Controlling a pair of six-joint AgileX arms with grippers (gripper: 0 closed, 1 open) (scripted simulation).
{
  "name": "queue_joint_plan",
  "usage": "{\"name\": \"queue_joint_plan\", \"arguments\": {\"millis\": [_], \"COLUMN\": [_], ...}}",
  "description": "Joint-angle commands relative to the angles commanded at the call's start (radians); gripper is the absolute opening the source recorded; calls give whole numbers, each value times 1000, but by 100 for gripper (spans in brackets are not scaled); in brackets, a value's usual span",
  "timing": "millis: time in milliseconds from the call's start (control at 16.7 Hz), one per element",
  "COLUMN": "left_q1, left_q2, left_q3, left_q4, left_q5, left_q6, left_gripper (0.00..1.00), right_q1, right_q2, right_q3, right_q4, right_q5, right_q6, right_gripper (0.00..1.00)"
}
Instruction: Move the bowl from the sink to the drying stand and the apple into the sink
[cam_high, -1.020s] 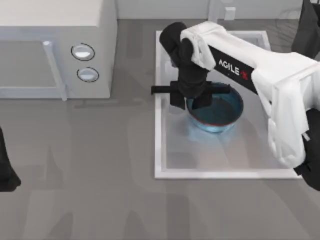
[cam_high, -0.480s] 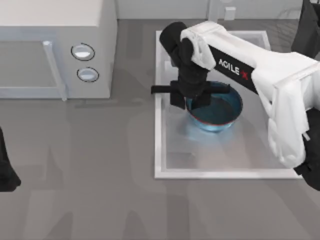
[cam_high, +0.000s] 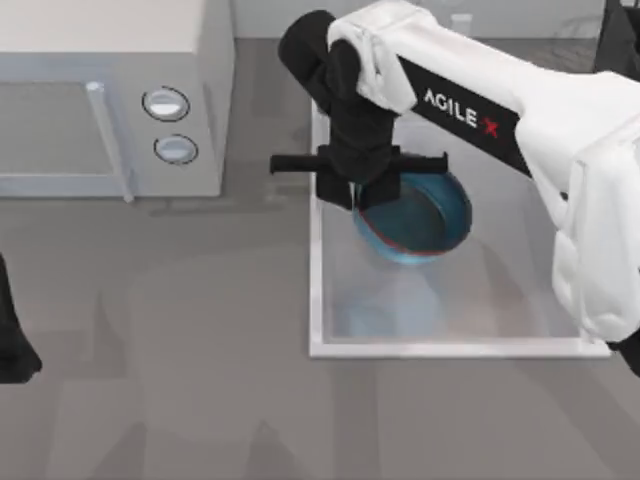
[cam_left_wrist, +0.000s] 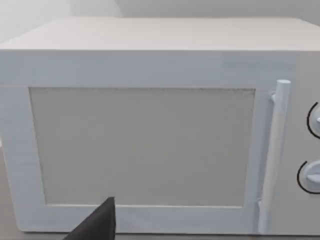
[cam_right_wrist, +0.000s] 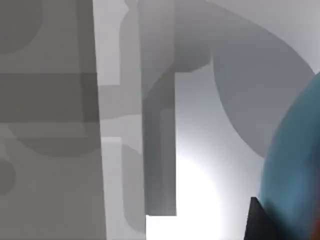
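From the overhead camera, nearest the bottom edge lies the bare grey tabletop (cam_high: 180, 380), with the black bulk of the left arm parked at the table's far left edge, its gripper (cam_high: 12, 350) too little seen to tell whether the fingers are apart or together. In the left wrist view that arm faces the front of the boxy white microwave with its vertical bar handle and two round knobs (cam_left_wrist: 150, 135). Farther in, on the right half of the table, sits the large white rectangular sink with a raised rim (cam_high: 316, 300), its pale floor showing a soft shadow under the load above it. Over the sink's left part hangs the right gripper (cam_high: 365, 195), black and carried on the white AgileX arm that reaches in from the right; its fingers are closed on the left edge of the round glossy blue bowl with a thin red-orange line along its rim (cam_high: 420, 218). The bowl is tilted and appears lifted off the sink floor, above the basin's middle. The right wrist view shows the blue side of the bowl (cam_right_wrist: 295, 165) close by, with the sink's white rim beyond it. Farthest back, the microwave (cam_high: 110, 100) stands at the table's rear left, well apart from the sink.
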Motion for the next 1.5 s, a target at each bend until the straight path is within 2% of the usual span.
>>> {"name": "queue_joint_plan", "arguments": {"millis": [540, 840, 1260, 1500], "left_q1": [0, 0, 0, 0], "left_q2": [0, 0, 0, 0], "left_q3": [0, 0, 0, 0], "left_q4": [0, 0, 0, 0], "left_q5": [0, 0, 0, 0], "left_q6": [0, 0, 0, 0], "left_gripper": [100, 100, 100, 100], "right_q1": [281, 381, 372, 244], "right_q2": [-676, -873, -886, -967], "right_q3": [-384, -512, -521, -590], "right_q4": [-307, -409, -400, -250], "right_q5": [35, 45, 37, -45], "right_q6": [281, 372, 366, 259], "right_gripper": [0, 0, 0, 0]}}
